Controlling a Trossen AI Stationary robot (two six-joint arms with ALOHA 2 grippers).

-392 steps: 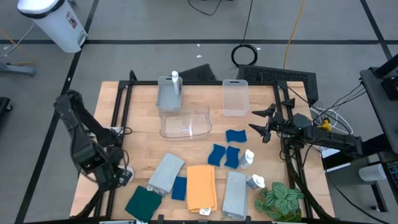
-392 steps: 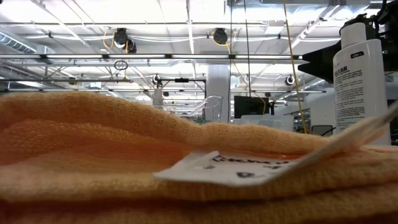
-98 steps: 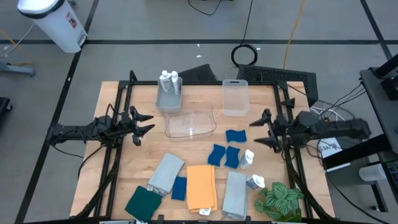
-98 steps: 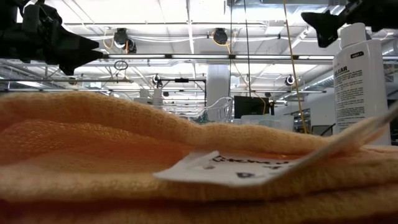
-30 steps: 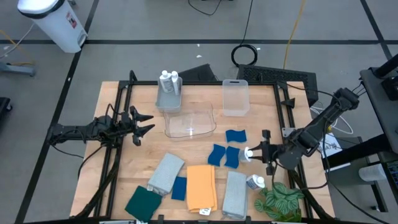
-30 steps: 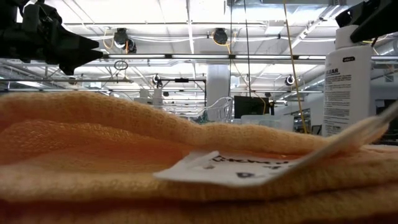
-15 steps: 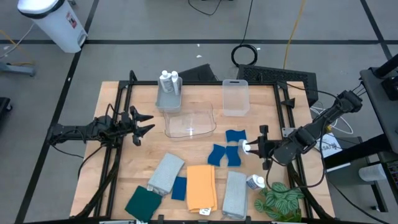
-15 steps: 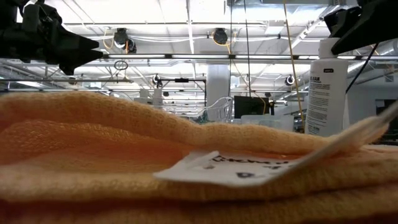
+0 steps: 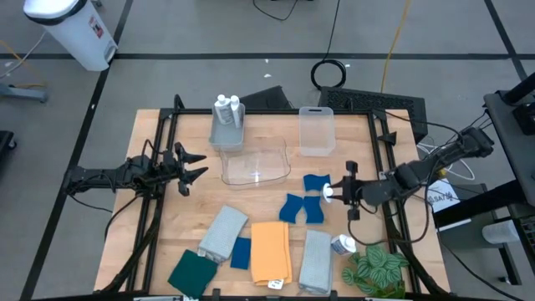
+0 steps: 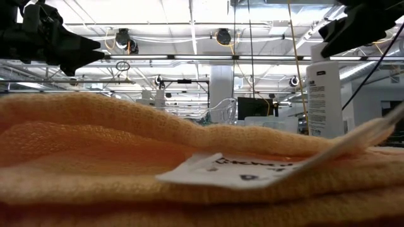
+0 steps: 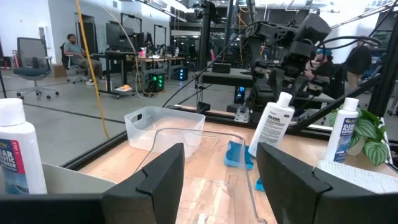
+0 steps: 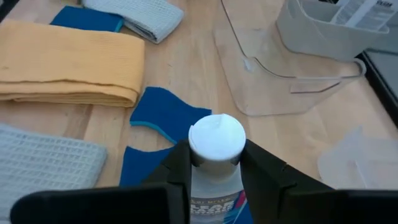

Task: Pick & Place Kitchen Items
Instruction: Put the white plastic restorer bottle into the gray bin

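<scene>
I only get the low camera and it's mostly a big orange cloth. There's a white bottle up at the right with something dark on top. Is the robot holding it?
Observer: Yes. The right gripper is shut on the white bottle, just under its cap.
Operator: Where on the table is it?
Observer: Right by the blue sponges, on the right side of the table, not at any bin.
Operator: Are any bottles in a bin already?
Observer: Two white bottles stand in the grey bin at the far edge of the table.
</scene>
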